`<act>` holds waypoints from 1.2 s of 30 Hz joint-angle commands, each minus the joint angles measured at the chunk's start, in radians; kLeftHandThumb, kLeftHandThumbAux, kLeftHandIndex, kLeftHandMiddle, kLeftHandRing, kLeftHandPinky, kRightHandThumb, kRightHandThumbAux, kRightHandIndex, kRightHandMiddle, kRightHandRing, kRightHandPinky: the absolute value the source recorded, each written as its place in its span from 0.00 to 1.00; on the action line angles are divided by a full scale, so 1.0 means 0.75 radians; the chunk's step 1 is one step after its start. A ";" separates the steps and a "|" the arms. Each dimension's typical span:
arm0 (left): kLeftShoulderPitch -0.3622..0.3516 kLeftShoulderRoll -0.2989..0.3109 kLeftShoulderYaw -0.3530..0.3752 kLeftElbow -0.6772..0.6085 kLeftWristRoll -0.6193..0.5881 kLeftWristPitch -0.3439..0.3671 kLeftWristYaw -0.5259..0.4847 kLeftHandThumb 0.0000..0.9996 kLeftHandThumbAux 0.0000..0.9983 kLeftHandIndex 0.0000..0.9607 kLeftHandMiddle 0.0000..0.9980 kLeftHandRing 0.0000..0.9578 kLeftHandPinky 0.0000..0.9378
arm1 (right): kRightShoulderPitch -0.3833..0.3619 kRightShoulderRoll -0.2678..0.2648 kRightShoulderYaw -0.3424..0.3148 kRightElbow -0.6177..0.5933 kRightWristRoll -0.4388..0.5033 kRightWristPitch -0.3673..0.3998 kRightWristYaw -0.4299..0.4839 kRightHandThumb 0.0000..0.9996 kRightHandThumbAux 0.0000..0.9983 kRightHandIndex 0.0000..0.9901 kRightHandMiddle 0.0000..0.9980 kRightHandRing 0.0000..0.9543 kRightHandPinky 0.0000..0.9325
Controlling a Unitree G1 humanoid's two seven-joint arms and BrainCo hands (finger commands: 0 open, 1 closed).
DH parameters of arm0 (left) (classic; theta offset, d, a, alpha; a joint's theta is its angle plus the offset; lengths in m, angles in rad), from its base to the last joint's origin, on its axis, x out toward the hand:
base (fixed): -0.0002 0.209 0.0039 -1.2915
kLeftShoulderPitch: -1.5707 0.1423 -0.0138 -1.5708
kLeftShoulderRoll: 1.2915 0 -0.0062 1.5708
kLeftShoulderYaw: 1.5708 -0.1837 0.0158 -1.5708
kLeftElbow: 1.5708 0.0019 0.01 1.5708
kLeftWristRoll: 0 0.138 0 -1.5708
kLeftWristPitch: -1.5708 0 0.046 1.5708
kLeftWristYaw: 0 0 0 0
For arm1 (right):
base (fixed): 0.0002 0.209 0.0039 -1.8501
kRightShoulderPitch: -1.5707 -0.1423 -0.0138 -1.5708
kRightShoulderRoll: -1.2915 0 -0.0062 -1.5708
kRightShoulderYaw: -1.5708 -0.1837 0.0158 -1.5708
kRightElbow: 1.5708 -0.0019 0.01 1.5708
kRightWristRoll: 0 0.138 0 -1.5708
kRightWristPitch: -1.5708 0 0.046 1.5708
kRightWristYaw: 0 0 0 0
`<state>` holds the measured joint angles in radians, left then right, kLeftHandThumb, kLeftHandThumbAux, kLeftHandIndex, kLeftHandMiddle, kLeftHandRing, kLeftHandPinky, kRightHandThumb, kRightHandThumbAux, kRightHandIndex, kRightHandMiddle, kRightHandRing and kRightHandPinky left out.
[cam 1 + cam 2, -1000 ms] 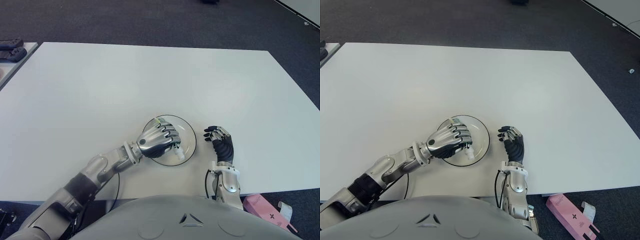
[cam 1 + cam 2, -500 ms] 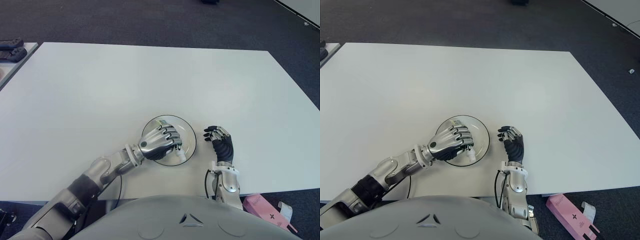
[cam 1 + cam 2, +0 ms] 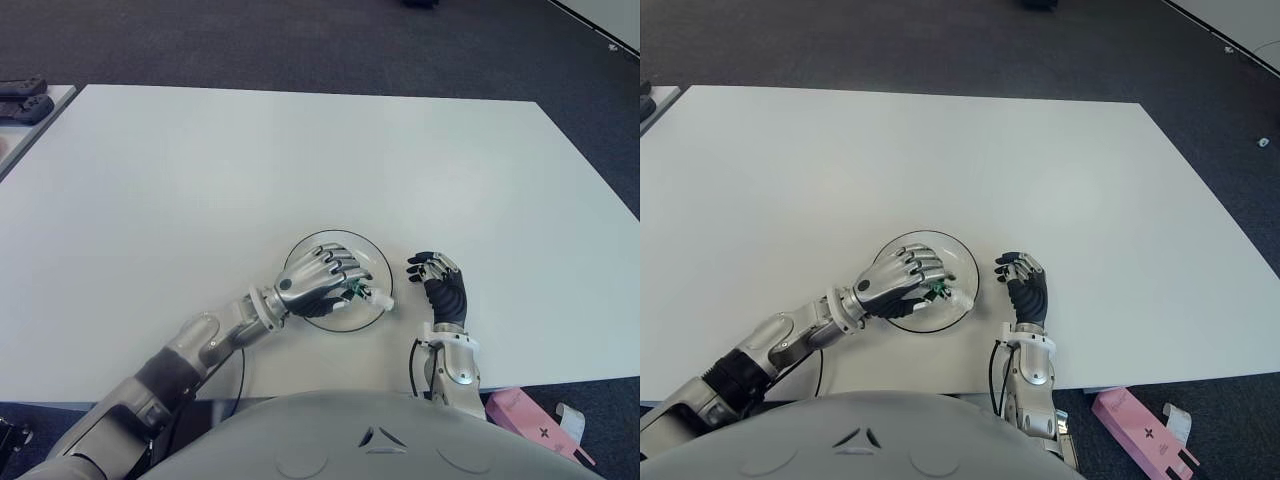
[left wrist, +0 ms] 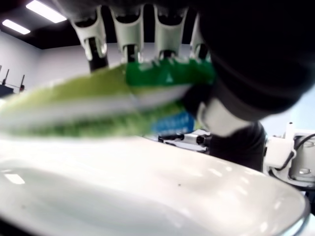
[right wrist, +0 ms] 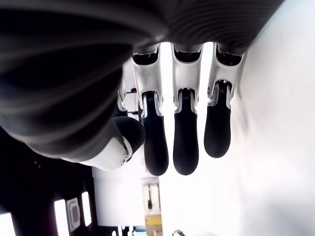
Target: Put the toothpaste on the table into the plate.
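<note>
A round glass plate [image 3: 372, 263] sits near the table's front edge. My left hand [image 3: 322, 278] hovers over it, fingers curled around a green and white toothpaste tube [image 3: 368, 294]. The tube's white cap end pokes out to the right, just above the plate's right rim. In the left wrist view the toothpaste tube [image 4: 98, 105] lies between the fingers and the thumb, a little above the plate [image 4: 147, 196]. My right hand [image 3: 440, 285] shows just right of the plate with relaxed fingers [image 5: 186, 142] holding nothing.
The white table [image 3: 300, 160] stretches far beyond the plate. Black controllers [image 3: 22, 98] lie on a side surface at the far left. A pink box [image 3: 520, 410] lies on the floor past the front right edge.
The tube has swung inside my left hand: its cap end moved from below the hand out to the right, and its green part now shows. The right hand has not moved.
</note>
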<state>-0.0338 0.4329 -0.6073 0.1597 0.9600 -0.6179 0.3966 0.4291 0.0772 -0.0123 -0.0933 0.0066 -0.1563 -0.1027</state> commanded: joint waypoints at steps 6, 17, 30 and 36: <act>0.010 0.010 0.021 -0.050 -0.029 0.059 -0.150 0.20 0.59 0.02 0.07 0.07 0.09 | 0.013 0.019 0.008 -0.002 0.004 0.048 -0.005 0.71 0.73 0.43 0.50 0.53 0.55; 0.019 0.010 0.034 -0.084 0.040 0.100 -0.081 0.11 0.47 0.00 0.00 0.00 0.01 | 0.016 0.018 0.009 -0.010 0.005 0.049 -0.002 0.71 0.73 0.43 0.50 0.54 0.55; 0.052 0.024 0.093 -0.183 0.018 0.140 -0.115 0.09 0.41 0.00 0.00 0.00 0.00 | 0.022 0.017 0.011 -0.029 -0.007 0.070 -0.012 0.71 0.73 0.43 0.49 0.53 0.55; 0.108 -0.014 0.173 -0.177 -0.050 0.193 -0.057 0.14 0.45 0.00 0.00 0.00 0.02 | 0.016 0.012 0.013 -0.019 -0.009 0.057 -0.010 0.71 0.73 0.43 0.50 0.54 0.55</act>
<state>0.0185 0.4392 -0.5133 0.0152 0.9589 -0.5060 0.3325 0.4368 0.0771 -0.0075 -0.1157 0.0023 -0.1302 -0.1094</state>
